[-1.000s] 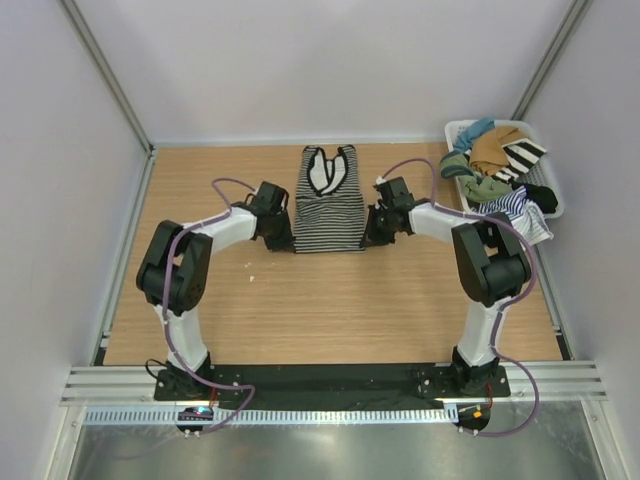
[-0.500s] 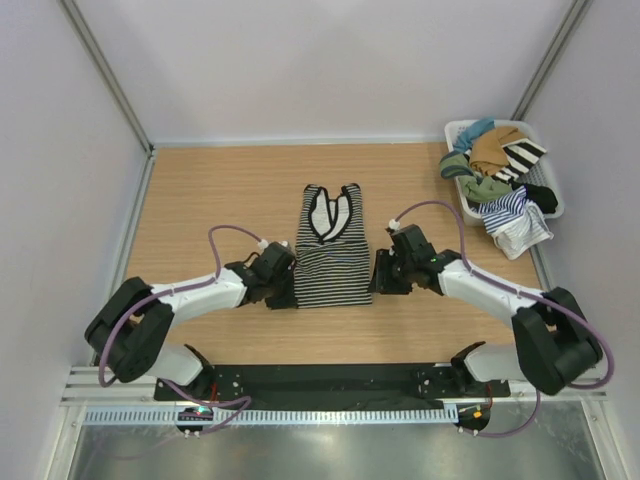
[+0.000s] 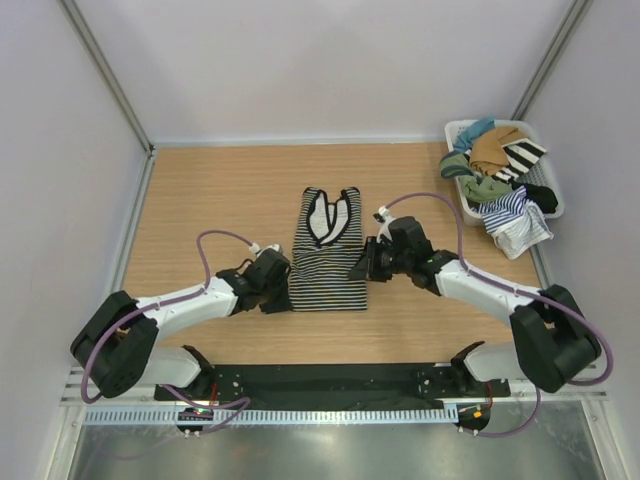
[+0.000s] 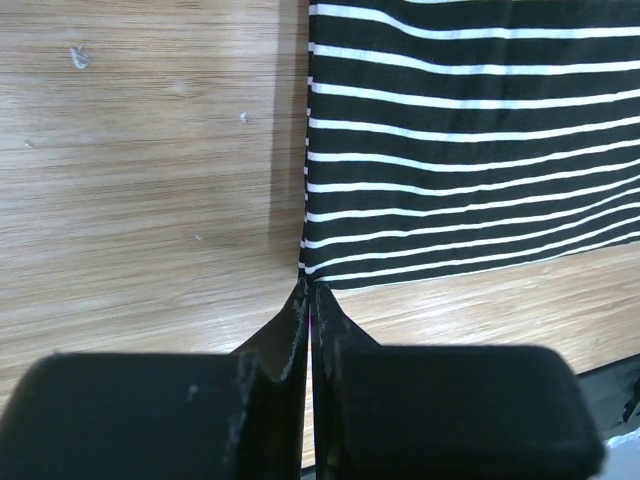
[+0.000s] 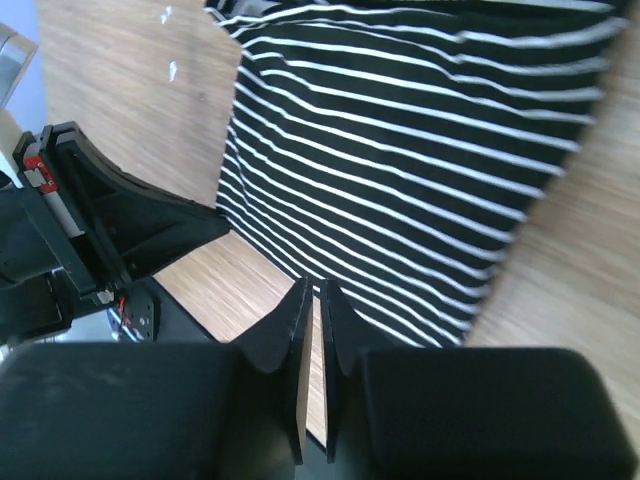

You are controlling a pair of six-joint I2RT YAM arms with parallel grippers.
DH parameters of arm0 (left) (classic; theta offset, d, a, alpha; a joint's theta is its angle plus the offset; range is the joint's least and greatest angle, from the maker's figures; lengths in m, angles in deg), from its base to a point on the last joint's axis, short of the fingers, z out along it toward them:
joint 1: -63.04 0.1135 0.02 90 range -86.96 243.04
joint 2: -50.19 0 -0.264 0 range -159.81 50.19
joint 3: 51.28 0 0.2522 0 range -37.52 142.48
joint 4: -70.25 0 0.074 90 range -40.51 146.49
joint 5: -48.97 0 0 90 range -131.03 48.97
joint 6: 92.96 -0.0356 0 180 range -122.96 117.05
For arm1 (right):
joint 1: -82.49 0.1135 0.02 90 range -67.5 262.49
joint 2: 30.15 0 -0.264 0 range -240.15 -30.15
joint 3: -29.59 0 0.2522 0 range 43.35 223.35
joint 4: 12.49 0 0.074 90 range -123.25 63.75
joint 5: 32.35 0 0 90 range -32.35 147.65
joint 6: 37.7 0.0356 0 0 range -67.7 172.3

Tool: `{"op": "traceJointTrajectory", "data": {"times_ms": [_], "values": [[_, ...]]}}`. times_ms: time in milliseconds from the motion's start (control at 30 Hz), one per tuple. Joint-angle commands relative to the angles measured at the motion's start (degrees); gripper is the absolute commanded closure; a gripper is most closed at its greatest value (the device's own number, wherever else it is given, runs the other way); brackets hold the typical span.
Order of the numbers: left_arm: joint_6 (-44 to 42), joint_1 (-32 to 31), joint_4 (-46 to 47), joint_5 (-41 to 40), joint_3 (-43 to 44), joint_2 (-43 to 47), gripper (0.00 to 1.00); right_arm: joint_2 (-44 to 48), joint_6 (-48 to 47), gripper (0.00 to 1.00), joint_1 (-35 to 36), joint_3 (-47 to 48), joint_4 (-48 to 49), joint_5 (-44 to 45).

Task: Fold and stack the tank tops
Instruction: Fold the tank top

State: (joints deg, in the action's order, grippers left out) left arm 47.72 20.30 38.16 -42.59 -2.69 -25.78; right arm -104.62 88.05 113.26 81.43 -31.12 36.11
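The fine black-and-white striped tank top (image 3: pixel 325 262) lies flat mid-table, neckline at the far end. My left gripper (image 3: pixel 283 297) is shut at its near left corner; the left wrist view shows the tips (image 4: pixel 311 288) pinching the hem corner of the top (image 4: pixel 470 140). Over the top's right edge hangs my right gripper (image 3: pixel 366 262). In the right wrist view its jaws (image 5: pixel 315 285) stand a narrow slit apart above the stripes (image 5: pixel 400 150), with wood showing through and nothing between them. The blue-and-white tank top (image 3: pixel 505 205) hangs over the basket's near rim.
A white basket (image 3: pixel 455 130) at the far right corner holds tan, green, teal and black clothes and a bold striped cloth (image 3: pixel 523 153). Side walls and metal rails close in the table. The left arm (image 5: pixel 110 225) shows in the right wrist view.
Both arms dragged the black-and-white top toward the near edge. The right gripper then let go of its corner and lifted clear of the table. The left stays shut.
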Motion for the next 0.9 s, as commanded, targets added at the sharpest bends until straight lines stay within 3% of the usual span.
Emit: {"op": "traceJointTrajectory", "data": {"times_ms": [0, 100, 300, 567, 867], "values": [[0.48, -0.06, -0.48, -2.21, -0.73, 1.87, 1.0, -4.61, 4.67, 0.9, 2.63, 2.08, 17.38, -4.47], [0.3, -0.06, -0.48, -2.13, -0.82, 1.52, 1.0, -10.59, 8.63, 0.98, 3.95, 2.08, 27.49, -6.23], [0.21, -0.06, 0.05, -1.43, -1.26, 0.91, 1.0, -20.77, 11.1, 0.99, 4.83, 4.18, 38.24, -5.27], [-0.4, 0.03, -0.22, -0.99, -1.78, 1.61, 1.0, -33.09, 10.05, 0.99, 4.13, 9.89, 43.1, -3.51], [-0.23, -0.06, 0.13, -0.46, -3.8, 2.49, 1.0, -41.8, 12.95, 0.99, -1.49, 15.17, 45.39, -2.19]]}}
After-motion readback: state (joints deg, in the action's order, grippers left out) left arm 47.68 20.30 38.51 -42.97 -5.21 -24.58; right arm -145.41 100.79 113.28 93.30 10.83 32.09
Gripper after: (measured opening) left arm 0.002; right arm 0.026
